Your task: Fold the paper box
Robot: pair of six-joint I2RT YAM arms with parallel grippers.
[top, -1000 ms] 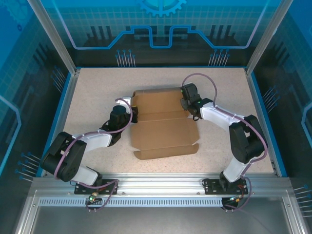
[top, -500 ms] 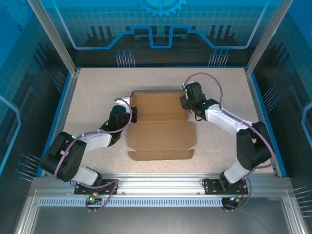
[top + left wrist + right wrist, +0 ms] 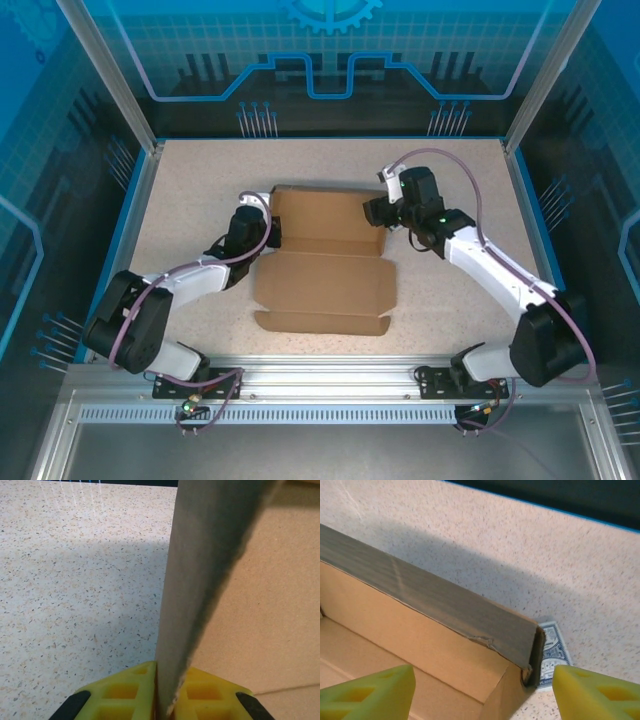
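The paper box is a brown cardboard sheet in the middle of the table, its far half raised into walls and its near flap lying flat. My left gripper is at the box's left wall. In the left wrist view the yellow fingers of that gripper are shut on the thin upright wall of the box. My right gripper stands open at the right wall. In the right wrist view its jaws straddle the box's far right corner without touching it.
A small blue-patterned card lies on the speckled table, partly under the box's corner. Blue rails edge the table on the left, right and far sides. Bare tabletop lies to the left and behind the box.
My right gripper has opened, let go of the right wall and risen. The box has slid left and its near flap has settled flatter. My left gripper keeps its grip.
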